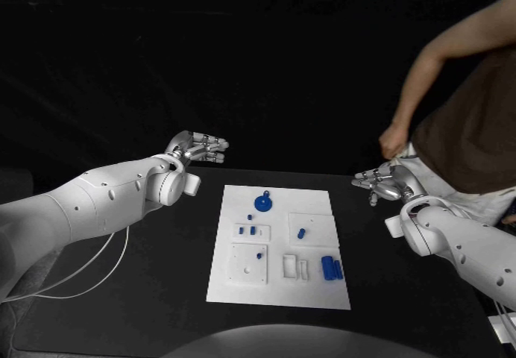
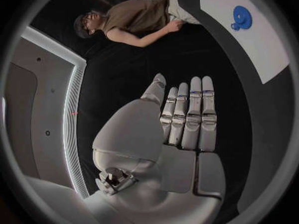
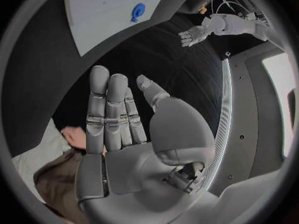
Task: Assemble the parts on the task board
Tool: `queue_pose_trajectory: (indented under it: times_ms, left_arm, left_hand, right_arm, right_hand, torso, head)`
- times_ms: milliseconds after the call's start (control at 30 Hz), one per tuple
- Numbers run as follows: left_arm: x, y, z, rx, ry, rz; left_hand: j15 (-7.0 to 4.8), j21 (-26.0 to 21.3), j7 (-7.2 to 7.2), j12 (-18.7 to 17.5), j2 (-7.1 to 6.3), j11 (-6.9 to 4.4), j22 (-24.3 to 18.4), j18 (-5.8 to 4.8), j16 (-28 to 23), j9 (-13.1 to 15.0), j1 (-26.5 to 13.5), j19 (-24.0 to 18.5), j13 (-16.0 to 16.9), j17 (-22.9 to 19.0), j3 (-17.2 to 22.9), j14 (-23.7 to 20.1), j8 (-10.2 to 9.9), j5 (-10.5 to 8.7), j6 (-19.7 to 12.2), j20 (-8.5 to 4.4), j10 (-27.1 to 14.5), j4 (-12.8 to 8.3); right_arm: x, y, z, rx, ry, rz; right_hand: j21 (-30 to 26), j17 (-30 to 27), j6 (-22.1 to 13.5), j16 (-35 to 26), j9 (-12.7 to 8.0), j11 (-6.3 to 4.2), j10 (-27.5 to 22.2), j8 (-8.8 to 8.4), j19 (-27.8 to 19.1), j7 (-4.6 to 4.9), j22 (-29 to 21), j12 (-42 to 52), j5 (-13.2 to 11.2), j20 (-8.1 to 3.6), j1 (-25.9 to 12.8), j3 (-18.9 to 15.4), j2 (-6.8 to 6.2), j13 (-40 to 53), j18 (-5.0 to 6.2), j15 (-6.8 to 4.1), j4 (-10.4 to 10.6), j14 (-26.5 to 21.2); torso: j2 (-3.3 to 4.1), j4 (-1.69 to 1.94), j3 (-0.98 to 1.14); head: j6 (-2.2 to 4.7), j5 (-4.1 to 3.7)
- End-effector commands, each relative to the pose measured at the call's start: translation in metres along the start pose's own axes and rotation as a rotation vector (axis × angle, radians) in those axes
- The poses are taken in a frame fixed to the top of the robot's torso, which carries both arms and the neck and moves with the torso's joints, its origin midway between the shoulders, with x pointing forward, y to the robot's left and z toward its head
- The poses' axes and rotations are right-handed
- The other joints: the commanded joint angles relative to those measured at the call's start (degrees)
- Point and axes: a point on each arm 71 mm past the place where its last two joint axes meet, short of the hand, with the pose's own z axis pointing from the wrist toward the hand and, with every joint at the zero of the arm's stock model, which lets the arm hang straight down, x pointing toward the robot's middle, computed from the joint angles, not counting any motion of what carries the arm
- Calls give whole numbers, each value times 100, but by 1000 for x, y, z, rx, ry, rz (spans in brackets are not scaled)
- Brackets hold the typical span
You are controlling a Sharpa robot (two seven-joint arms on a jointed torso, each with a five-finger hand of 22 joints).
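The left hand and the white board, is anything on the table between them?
No. In the head view, only bare black table lies between the left hand and the task board.

One white rectangular task board (image 1: 277, 287) is lying on one black table (image 1: 129, 306). Two silver many-fingered hands are showing: left hand (image 1: 201, 147), right hand (image 1: 381, 181).

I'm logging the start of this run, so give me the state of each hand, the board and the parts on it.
left hand: raised beside the board's far left corner, fingers close together, holding nothing.
right hand: raised off the board's right edge, holding nothing.
task board: flat on the table, untouched.
round blue part: lying at the board's far end.
two long blue parts: lying side by side near the right edge, not held.
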Motion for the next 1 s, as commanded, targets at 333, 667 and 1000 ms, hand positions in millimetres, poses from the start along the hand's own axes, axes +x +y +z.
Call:
queue_pose_trajectory:
  times_ms: [333, 667, 1000]
  left_arm:
    - [6, -2, -1, 11, 26, -16]
    - [12, -4, -2, 14, 45, -22]
    - [16, -6, -4, 17, 58, -26]
  left_hand:
    - [-14, 13, 29, -33, 40, 3, -5, 21, -14, 1, -7, -10, -3, 2, 21, -24, -14, 23, -29, 24, -18, 6]
    - [-12, 15, 32, -32, 40, 6, -8, 22, -14, 2, -4, -14, -3, 5, 24, -31, -13, 25, -38, 27, -26, 7]
    - [-12, 15, 32, -32, 40, 6, -8, 22, -14, 2, -4, -14, -3, 5, 24, -31, -13, 25, -38, 27, -26, 7]
  right_arm:
    - [54, 39, -14, -128, 253, -333]
    - [81, 59, -19, -171, 295, -525]
    - [106, 66, -27, -188, 371, -651]
  right_hand:
    - [-40, 11, -42, 23, -8, 17, 34, -31, 191, 43, 32, -15, 21, 10, -5, 151, -191, -4, 54, 11, -246, -61]
    - [-318, -52, -392, 13, -7, 102, -360, -27, 172, -1, -59, -7, -321, 97, 449, -643, -471, 6, 135, 91, 307, -112]
    - [-353, -84, -538, 25, -9, 111, -408, -28, 176, -51, -51, -7, -452, 107, 563, -685, -637, 7, 124, 100, 552, -120]
  torso:
    - [6, 4, -4]
    - [8, 12, -9]
    - [19, 4, 4]
  head:
    - [-52, 5]
    - [-79, -11]
    - [-127, 21]
